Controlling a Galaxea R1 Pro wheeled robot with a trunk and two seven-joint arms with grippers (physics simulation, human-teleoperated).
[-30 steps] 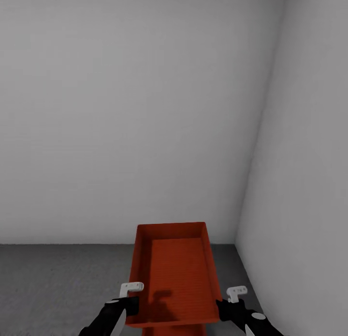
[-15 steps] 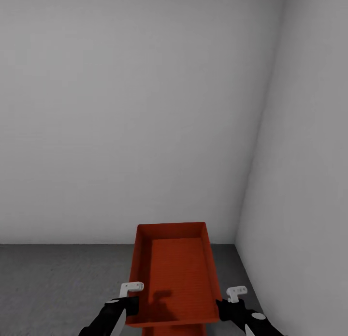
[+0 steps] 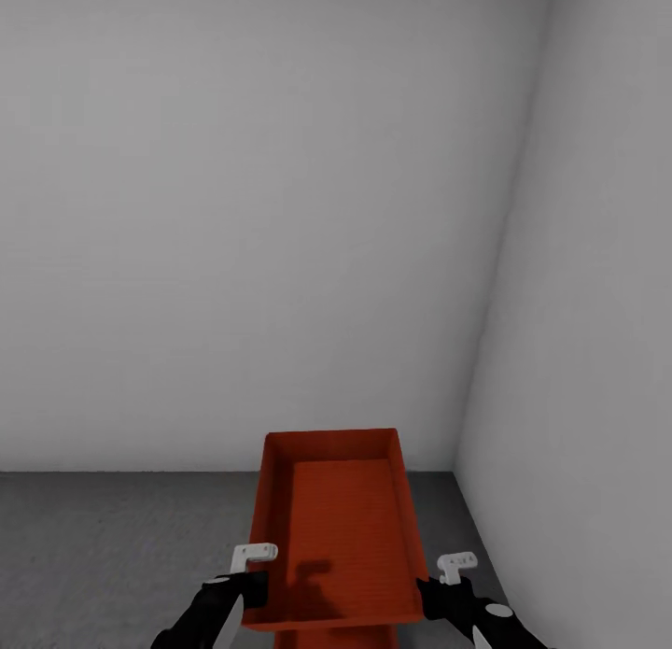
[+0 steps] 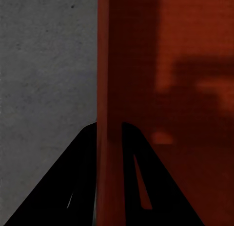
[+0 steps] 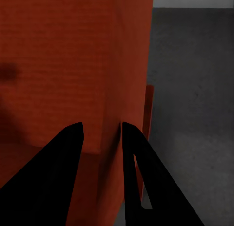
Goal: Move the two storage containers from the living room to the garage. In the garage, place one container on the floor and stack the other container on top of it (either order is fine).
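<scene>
Both your arms reach forward, low.
Your left gripper [image 3: 250, 584] and right gripper [image 3: 439, 588] each pinch a container [image 3: 336, 528] wall.

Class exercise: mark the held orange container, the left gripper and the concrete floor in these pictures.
held orange container [image 3: 338, 528], head view, on its inside bottom.
left gripper [image 4: 109, 138], left wrist view, between the fingertips astride the container's wall.
concrete floor [image 3: 103, 546], head view, bare patch left of the container.

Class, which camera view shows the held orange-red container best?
The head view: the held container shows whole, open and empty, between both grippers. The left wrist view shows its left wall edge-on; the right wrist view shows its right wall close up.
</scene>
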